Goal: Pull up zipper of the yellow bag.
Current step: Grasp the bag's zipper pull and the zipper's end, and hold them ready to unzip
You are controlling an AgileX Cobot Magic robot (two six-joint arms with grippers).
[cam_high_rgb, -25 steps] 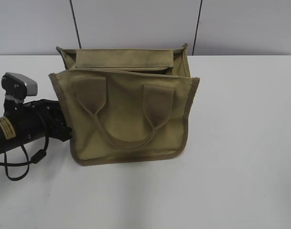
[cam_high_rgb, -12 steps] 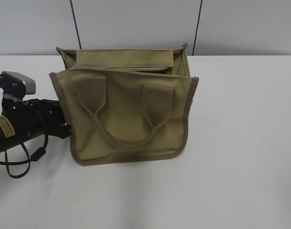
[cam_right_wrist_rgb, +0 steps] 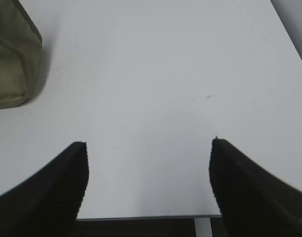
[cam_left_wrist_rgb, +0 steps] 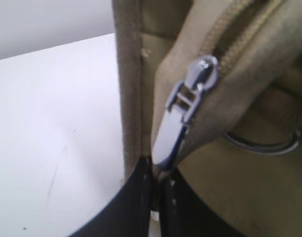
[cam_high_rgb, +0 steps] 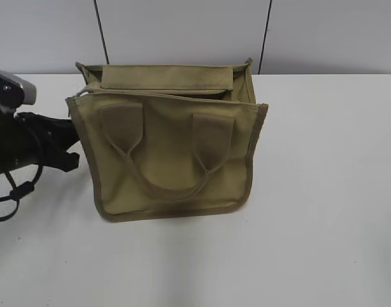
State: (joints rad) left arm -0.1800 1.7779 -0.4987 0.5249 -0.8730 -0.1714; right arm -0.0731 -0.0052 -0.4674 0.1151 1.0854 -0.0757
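The yellow bag (cam_high_rgb: 169,153) stands upright on the white table, handles hanging down its front. My left gripper (cam_left_wrist_rgb: 155,170) is shut on the tip of the silver pull tab (cam_left_wrist_rgb: 183,113) of the zipper (cam_left_wrist_rgb: 230,29), which runs up to the right in the khaki panel on the bag's left side. In the exterior view the left gripper (cam_high_rgb: 72,153) sits against the bag's left edge. My right gripper (cam_right_wrist_rgb: 148,148) is open and empty over bare table, with a corner of the bag (cam_right_wrist_rgb: 12,64) at the far left of its view.
A silver metal ring (cam_left_wrist_rgb: 264,145) hangs on the bag's side beside the zipper. The table's front edge (cam_right_wrist_rgb: 146,216) lies just below the right gripper. A grey panelled wall (cam_high_rgb: 182,32) stands behind the table.
In the exterior view the left arm has shifted to the left and slightly up, away from the bag's side. The bag has stayed in place.
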